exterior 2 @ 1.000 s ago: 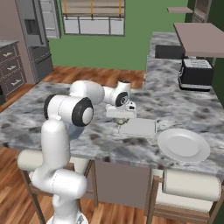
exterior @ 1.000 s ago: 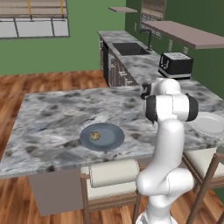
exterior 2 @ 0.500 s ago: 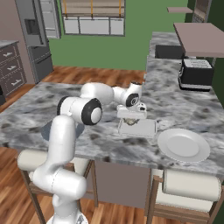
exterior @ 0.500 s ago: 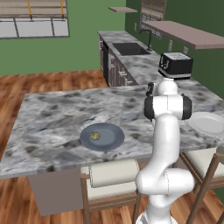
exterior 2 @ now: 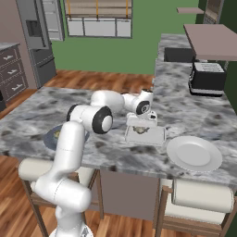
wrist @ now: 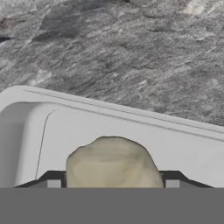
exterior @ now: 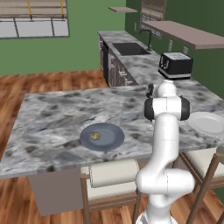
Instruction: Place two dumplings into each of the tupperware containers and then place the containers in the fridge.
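**Dumpling poised over the tub: let go cleanly**

The end effector (wrist: 112, 186) is low over a tupperware container (exterior 2: 157, 135) on the marble tabletop (exterior 2: 203, 111), its finger tips (wrist: 53, 181) set wide on either side of a pale dumpling (wrist: 113, 162). The dumpling is well inside the tub's near wall, so the release should be a plain spreading of the jaws, then a straight lift clear of the rim to avoid dragging the tub. One more dumpling (exterior: 95, 136) lies on the blue-grey plate (exterior: 109, 141), well apart to the left; a white plate (exterior 2: 194, 155) sits just beside the tub.

Whether the finger tips press the dumpling or merely flank it cannot be told, since the lower part of the dumpling is cut off. The tub's contents in the right base view look like perhaps one lump, too small to be sure. The fridge (exterior 2: 34, 44) stands far off, one door open.
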